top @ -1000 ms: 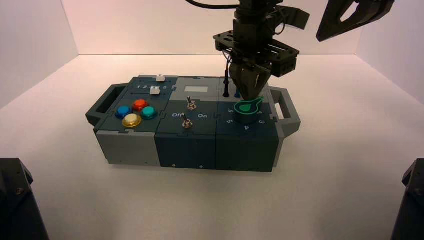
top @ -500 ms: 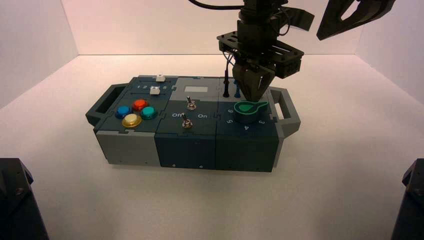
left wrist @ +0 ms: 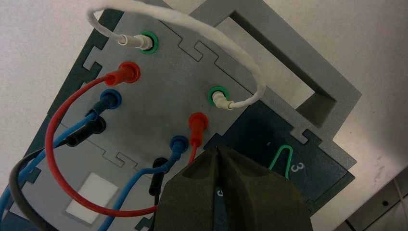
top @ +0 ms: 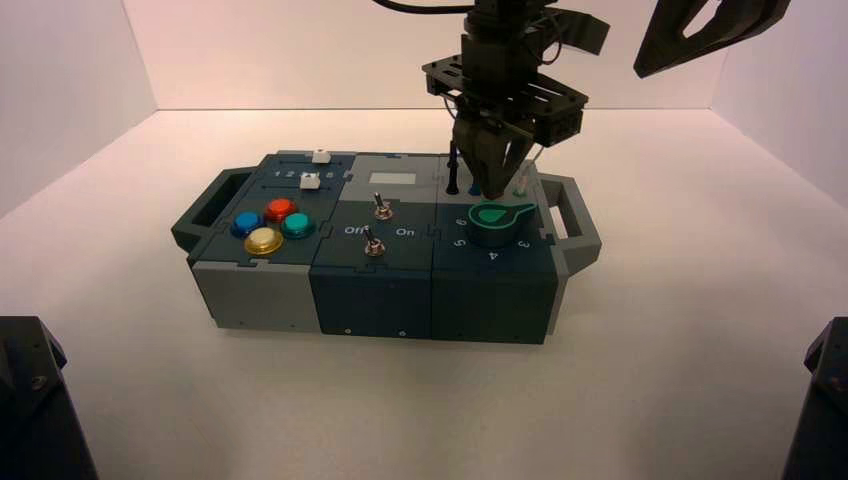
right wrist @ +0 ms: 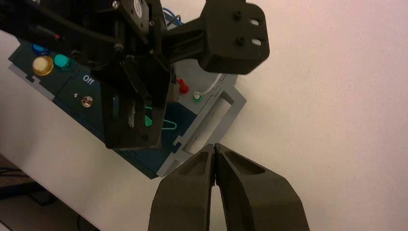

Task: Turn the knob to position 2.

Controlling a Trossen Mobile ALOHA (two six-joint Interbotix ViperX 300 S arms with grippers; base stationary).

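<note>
The one knob (top: 492,225) sits on the dark panel at the box's near right corner. Its green outlined top is partly covered in the left wrist view, where the pointed tip lies near the single printed 3 (left wrist: 297,167); a small pale mark on the tip's other side is too faint to read.

The left gripper (left wrist: 216,148) is at work just beside the knob's far edge, fingers together; whether it touches the knob I cannot tell.

Behind the knob, toward the box's far right corner, eight plugs stand in a grey panel: two white (left wrist: 222,100), two red (left wrist: 197,129), two blue (left wrist: 177,149) and two black (left wrist: 158,175), with wires running from them.

Left of the knob are two metal toggle switches (top: 374,245), one near "Off" (right wrist: 88,79), and one pale rectangle (top: 393,178) by the far edge. Toward the box's left edge come four round buttons, one each red (top: 280,209), blue (top: 247,223), yellow (top: 263,240) and green (top: 297,225), and two white slider tabs (top: 310,181) beyond.

Two grey handles (top: 588,230) flank the box (top: 378,300), one per side. The right gripper (right wrist: 215,147) waits off the box's right side, fingers together.
</note>
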